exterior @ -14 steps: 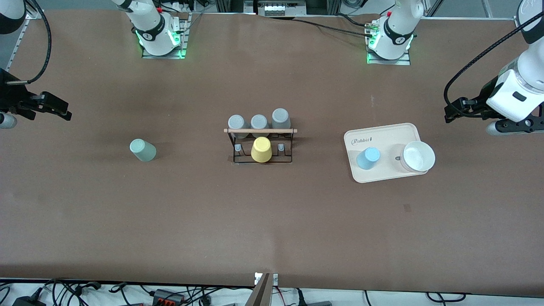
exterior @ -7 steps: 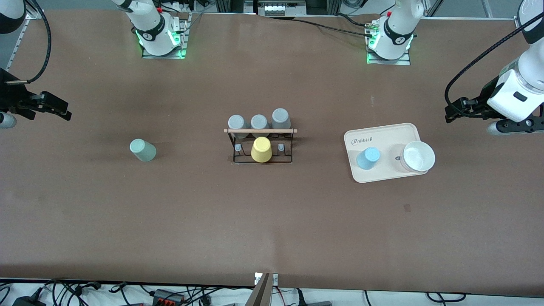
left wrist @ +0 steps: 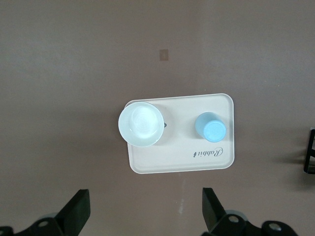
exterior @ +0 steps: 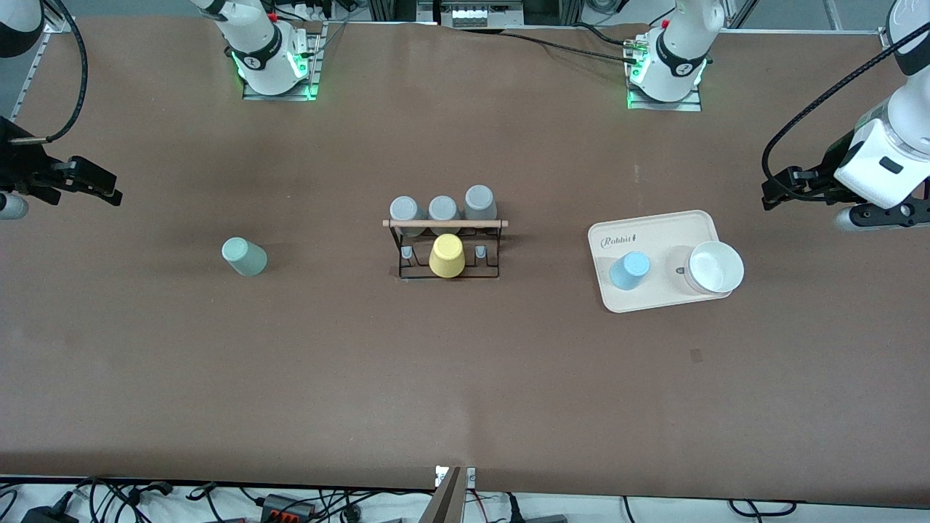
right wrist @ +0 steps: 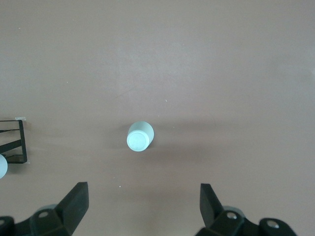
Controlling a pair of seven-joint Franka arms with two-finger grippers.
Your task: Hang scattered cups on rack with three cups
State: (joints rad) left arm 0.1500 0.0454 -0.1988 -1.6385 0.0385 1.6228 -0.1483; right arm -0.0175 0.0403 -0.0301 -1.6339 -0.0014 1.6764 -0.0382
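We are reading this as the opening step: nothing is gripped, and both scattered cups are sitting away from the small black wire-frame rack with the light wooden rod across its top [exterior: 445, 247], which is standing at the centre of the front view. The rack is already carrying a yellow tapered cup [exterior: 446, 256] on its nearer row, with three grey cups [exterior: 442, 208] just farther from the camera; empty pegs are showing on either side of the yellow cup.

The pale sage-green handleless cup [exterior: 243, 256] is standing upside down on the bare brown table [exterior: 465, 378], centre-left of the front view, toward the right arm's end. The light blue handleless cup [exterior: 629, 270] is standing upside down on the beige rounded tray [exterior: 654, 231], centre-right, beside a white round bowl [exterior: 715, 267].

The right gripper [right wrist: 142, 204] is hovering high at the frame's left edge, over the table near the sage-green cup, jaws spread wide and holding nothing; the left gripper [left wrist: 146, 211] is hovering at the right edge, over the table beside the tray, likewise wide and holding nothing.

We are judging the next move to call for a descent onto one cup, jaws straddling its tapered wall; then a lift and carry to a free peg, base kept upward.
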